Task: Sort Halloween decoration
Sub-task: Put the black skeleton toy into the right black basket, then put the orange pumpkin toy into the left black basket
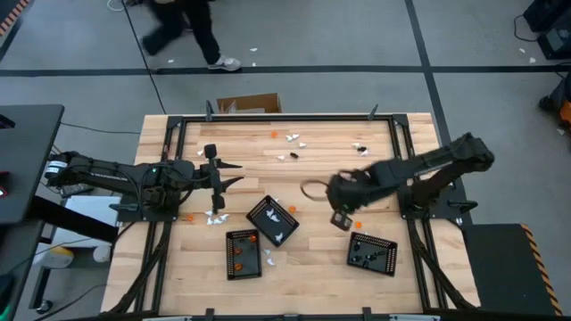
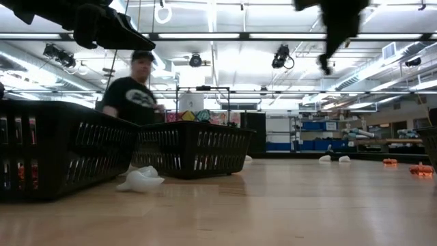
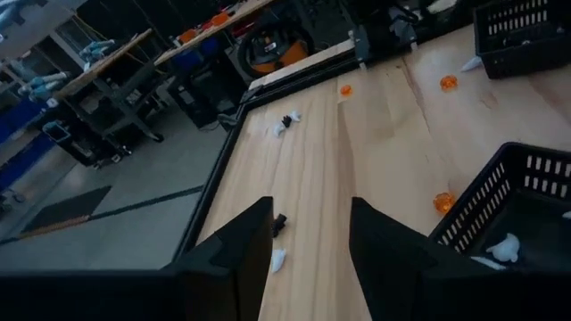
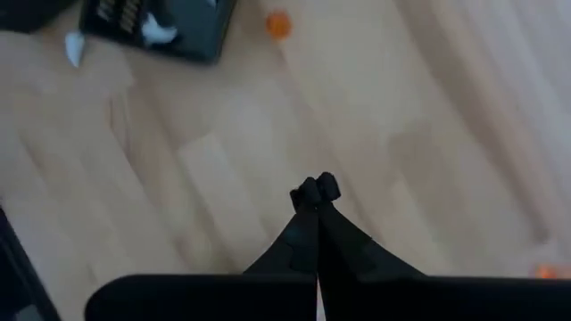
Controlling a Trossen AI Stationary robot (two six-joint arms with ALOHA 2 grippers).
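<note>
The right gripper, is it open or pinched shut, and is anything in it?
Shut. In the right wrist view the right gripper has its two dark fingers meeting at the tips, pinching a small black piece above bare wooden table.

So my arms are basically all dark, near-black, chunky jointed segments from shoulder to wrist, matte, not shiny. My left arm (image 1: 116,171) has a small green light glowing near the wrist, plus some pale bits and cabling back at the base end. My right arm (image 1: 428,165) is the same dark build, thick rounded links with a bulkier block at the wrist. My left gripper (image 3: 308,254) has two broad, flat black fingers (image 3: 241,254) with angled, slanted tips. My right gripper (image 4: 317,198) has fingers that taper to narrow points off a wide dark base, all plain black plastic-looking, no markings I can make out.
</note>
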